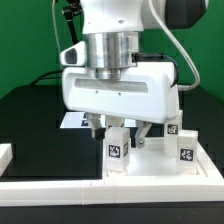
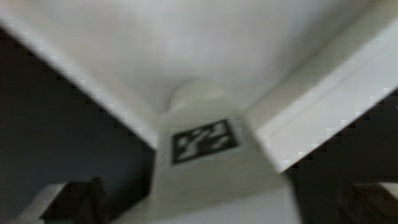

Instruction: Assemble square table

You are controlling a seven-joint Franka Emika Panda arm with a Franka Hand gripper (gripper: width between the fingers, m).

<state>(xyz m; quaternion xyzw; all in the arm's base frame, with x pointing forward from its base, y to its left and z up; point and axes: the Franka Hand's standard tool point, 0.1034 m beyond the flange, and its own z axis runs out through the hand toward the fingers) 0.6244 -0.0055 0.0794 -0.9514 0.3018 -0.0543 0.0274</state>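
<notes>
We see a black matte table (image 1: pixel 35 125) carrying a large white plastic square tabletop (image 1: pixel 150 163) with upright tagged legs. A long white border rail (image 1: pixel 60 186) lies along its near edge, and a flat white marker board (image 1: pixel 72 120) lies farther back.

One square tabletop (image 1: pixel 150 165). Four tagged leg blocks upright on it: two at left, two at right (image 1: pixel 187 148). One marker board (image 1: pixel 73 120).
</notes>
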